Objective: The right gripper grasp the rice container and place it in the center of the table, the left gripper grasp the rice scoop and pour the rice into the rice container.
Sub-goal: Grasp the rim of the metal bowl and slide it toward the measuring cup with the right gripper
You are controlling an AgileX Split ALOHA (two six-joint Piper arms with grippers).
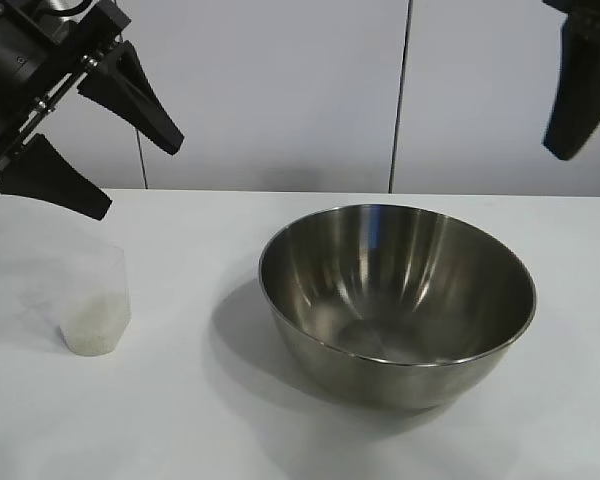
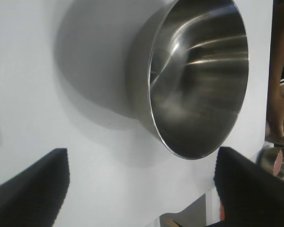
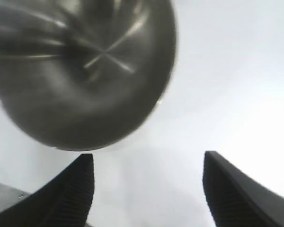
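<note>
Rice container is your next target, for the right gripper: the rice scoop stands upright on the white table [image 1: 180,420] at the exterior view's left, well apart from the rice container [image 1: 397,300], with a low heap of rice [image 1: 90,335] in its bottom. The steel container already sits near the middle of the table and looks empty, and the right gripper's grasp of it is the step in hand.

Left gripper [image 1: 95,150] hangs above and slightly behind the scoop, touching nothing. Its two fingers stand wide apart, and the hand is canted down toward the container side. The left wrist view shows both fingertips [image 2: 33,189] spread with bare table between them and the container beyond.

To grasp the scoop well afterwards:
1. Bring the gripper lower and centre the scoop's wall or handle tab between the fingers before closing. The tab cannot be made out from these views, so confirm its position first.
2. Close gently; the thin clear plastic will likely flex or slip under a hard pinch.
3. Keep the scoop level while lifting, since tilting early would probably spill grains short of the container.

Right gripper [image 1: 583,95] is raised at the exterior view's upper right, above and beyond the container's far side, fingers apart and holding nothing. Bring it down to grasp the container's right rim.
</note>
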